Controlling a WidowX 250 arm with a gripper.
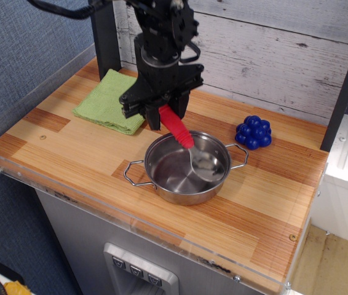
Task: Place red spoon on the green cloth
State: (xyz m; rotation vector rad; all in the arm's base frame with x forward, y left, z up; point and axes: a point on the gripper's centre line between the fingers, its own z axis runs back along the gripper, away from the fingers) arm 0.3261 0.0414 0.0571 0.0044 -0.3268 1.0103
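The red spoon [177, 129] has a ribbed red handle and a silver bowl that hangs tilted just inside the steel pot [186, 167]. My gripper [163, 115] is shut on the top of the red handle and holds the spoon lifted over the pot's back-left rim. The green cloth [109, 101] lies flat on the wooden table at the back left, just left of the gripper.
A blue bunch of plastic grapes [253, 132] sits at the right back. A clear acrylic rim [32, 80] borders the table's left and front edges. A white plank wall stands behind, and a black post [105, 37] stands behind the cloth.
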